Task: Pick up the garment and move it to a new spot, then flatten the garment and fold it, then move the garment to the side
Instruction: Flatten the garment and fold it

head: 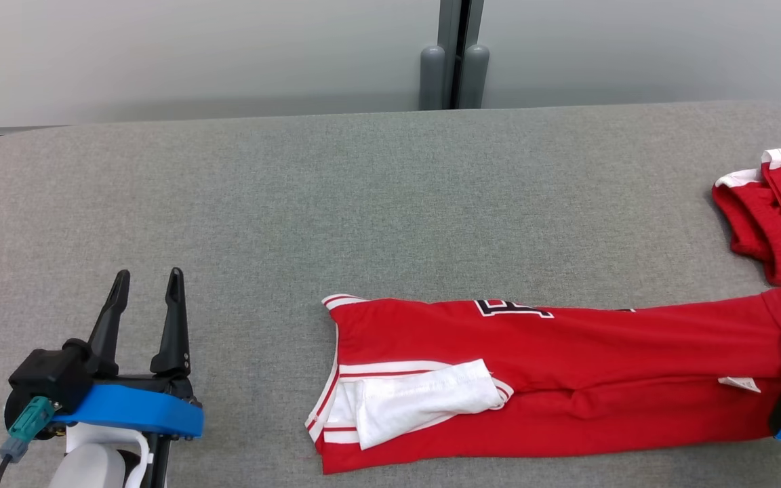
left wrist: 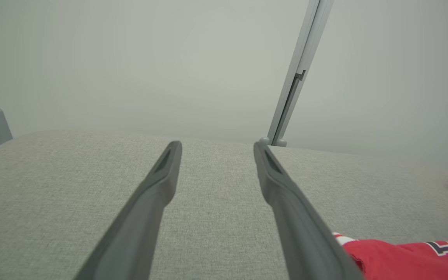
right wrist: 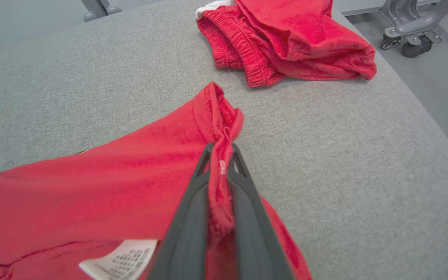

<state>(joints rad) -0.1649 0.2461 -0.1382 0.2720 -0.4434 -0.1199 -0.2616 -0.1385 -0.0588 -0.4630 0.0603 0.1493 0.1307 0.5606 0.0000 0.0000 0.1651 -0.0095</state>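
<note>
Our right gripper (right wrist: pixel 220 155) pinches the garment (right wrist: pixel 111 186) at its bunched red edge, plain in the right wrist view; from the head we see the garment stretched long across the desk (head: pixel 295 203). Our left gripper (head: pixel 147 274) stands wide open, well apart.

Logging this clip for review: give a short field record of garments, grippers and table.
surface: grey cloth-covered table
garment: red shorts, white trim, folded lengthwise, lying on table
right gripper: shut on shorts' waistband end
left gripper: open, over bare table, apart from shorts
other: second red garment bunched at table's right
</note>
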